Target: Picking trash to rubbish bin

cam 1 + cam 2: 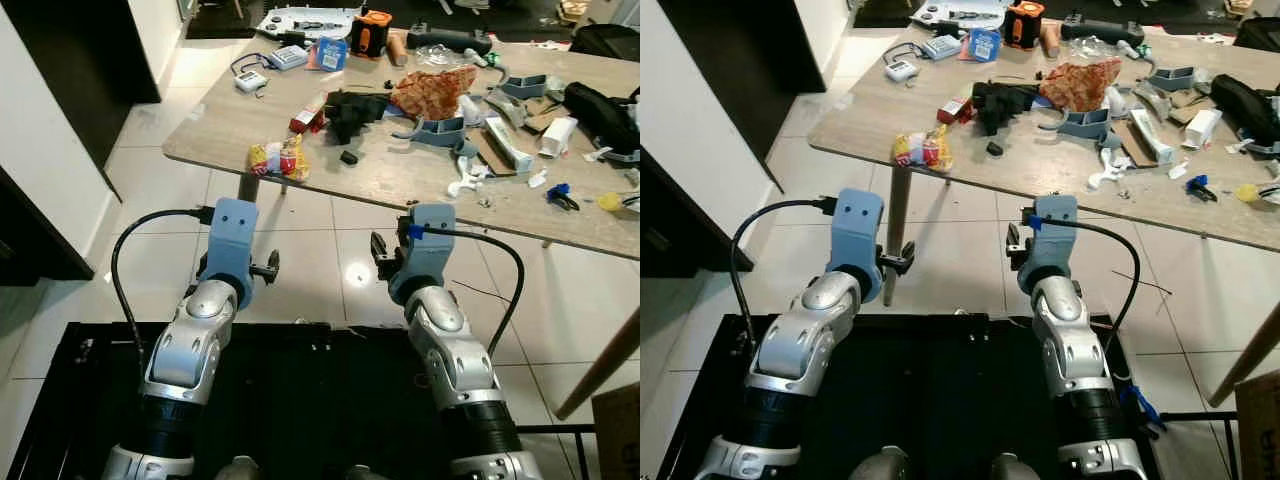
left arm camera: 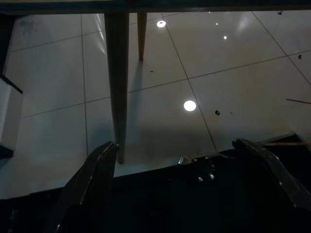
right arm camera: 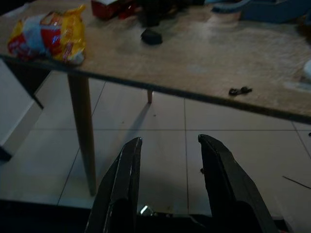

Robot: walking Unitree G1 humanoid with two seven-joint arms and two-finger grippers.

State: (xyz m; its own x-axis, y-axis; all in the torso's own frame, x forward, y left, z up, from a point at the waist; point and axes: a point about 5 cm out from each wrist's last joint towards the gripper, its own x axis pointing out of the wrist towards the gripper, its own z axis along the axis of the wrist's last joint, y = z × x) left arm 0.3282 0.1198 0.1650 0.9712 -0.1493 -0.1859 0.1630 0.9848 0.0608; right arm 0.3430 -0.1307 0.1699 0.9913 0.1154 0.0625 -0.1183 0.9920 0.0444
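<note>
While both arms hover high over the tiled floor (image 1: 320,250), the left gripper (image 2: 182,160) has its jaws spread wide, empty, a table leg (image 2: 118,77) ahead of them. The right gripper (image 3: 167,165) is parted too, holding nothing; beyond its jaws, a yellow-red snack wrapper (image 3: 48,36) lies at the wooden table's (image 1: 400,185) near corner.

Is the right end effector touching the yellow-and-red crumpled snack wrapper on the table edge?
Apart. In the right wrist view, the right end effector hangs open above floor tiles, in front of the table; the yellow-and-red crumpled snack wrapper lies well beyond.
</note>
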